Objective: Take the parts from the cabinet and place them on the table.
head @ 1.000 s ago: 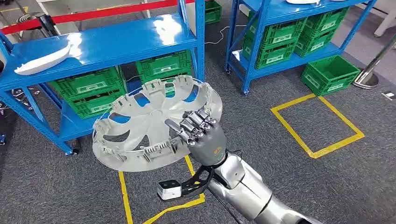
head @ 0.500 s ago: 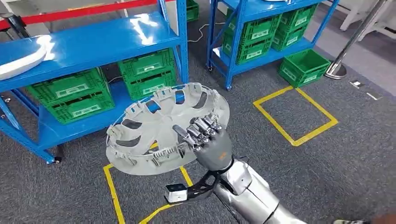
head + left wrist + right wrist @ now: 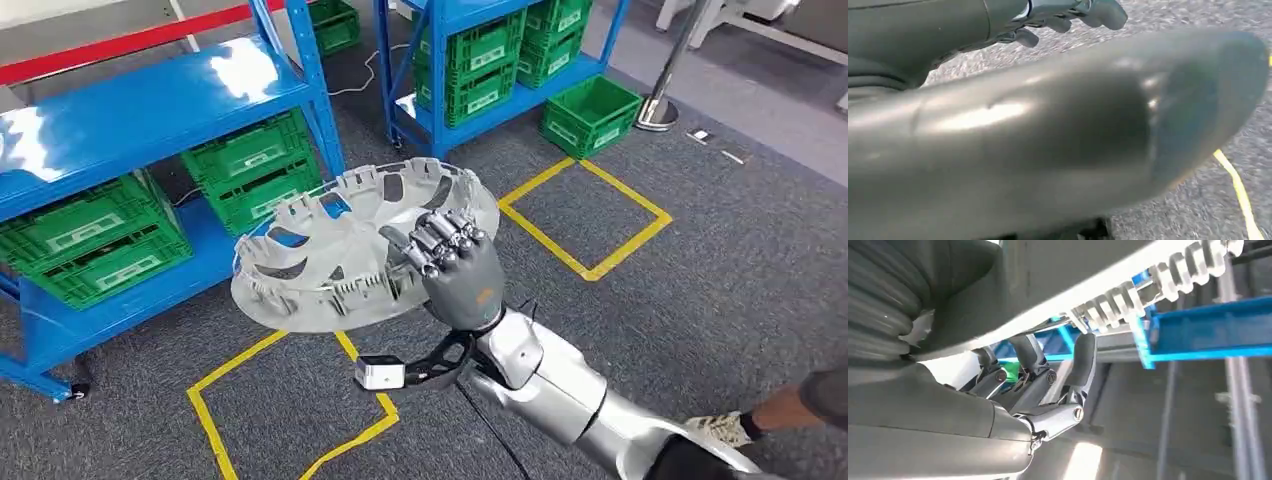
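Observation:
A large grey wheel cover with spoke cut-outs and clips along its rim hangs roughly level above the carpet, in front of the blue rack. My right hand grips it at its near right edge, fingers curled over the rim. In the right wrist view the cover's ribbed rim runs above the dark fingers, which close against its underside. The left wrist view has my left hand hanging over grey carpet, its thick thumb close to the lens and its fingers apart, holding nothing.
A blue rack with green crates stands to the left, and a second rack stands behind. One loose green crate and a stanchion base sit on the floor. Yellow tape squares mark the carpet. A person's shoe is at the bottom right.
The camera has turned to the right, so the racks slid left in the picture. My right hand keeps its hold on the wheel cover. A person's shoe has come into view.

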